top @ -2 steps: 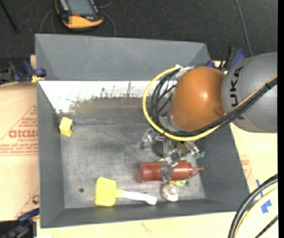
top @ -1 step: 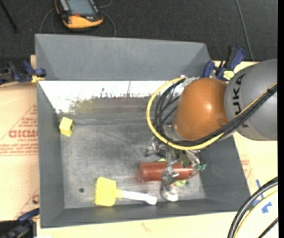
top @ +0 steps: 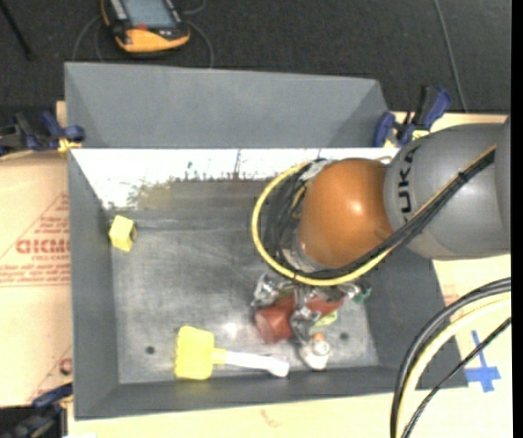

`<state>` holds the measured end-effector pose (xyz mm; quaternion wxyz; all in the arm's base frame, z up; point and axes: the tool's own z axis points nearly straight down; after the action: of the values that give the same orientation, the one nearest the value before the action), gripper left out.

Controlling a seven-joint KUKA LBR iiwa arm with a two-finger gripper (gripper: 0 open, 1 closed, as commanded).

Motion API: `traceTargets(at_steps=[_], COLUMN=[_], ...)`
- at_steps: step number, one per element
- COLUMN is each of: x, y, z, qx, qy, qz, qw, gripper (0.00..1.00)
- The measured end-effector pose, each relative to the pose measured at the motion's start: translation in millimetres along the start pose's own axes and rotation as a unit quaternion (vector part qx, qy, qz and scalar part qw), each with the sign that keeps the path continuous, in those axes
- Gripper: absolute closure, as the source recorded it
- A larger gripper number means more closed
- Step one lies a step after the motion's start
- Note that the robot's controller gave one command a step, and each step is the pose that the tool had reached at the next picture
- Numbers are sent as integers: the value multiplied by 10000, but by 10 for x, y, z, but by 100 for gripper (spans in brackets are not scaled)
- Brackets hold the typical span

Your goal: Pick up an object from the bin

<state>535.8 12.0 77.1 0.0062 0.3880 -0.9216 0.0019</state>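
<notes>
Looking down, I count one grey metal bin (top: 88, 272). In it lie one small yellow cube (top: 122, 234), one yellow flat-headed tool with a white handle (top: 197, 354), one dark red rounded lump (top: 273, 323) and one small whitish piece (top: 316, 355). The bits crowded beside the lump are too tangled to count.

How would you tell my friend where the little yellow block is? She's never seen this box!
Find the grey bin and look along its left wall, toward the back. The little yellow block lies there alone on the floor. The other yellow thing, near the front, is flat with a white handle; this one is a cube.
</notes>
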Motion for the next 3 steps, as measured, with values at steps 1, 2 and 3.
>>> traceTargets(at_steps=[1,2,3], x=[0,-426,-426], y=[0,-248,-248], z=[0,-251,-252], qx=[0,-79,-80], qy=[-1,5,3], qz=[2,-1310,-1303], qw=[10000,9914,9914], gripper=[100,100,100])
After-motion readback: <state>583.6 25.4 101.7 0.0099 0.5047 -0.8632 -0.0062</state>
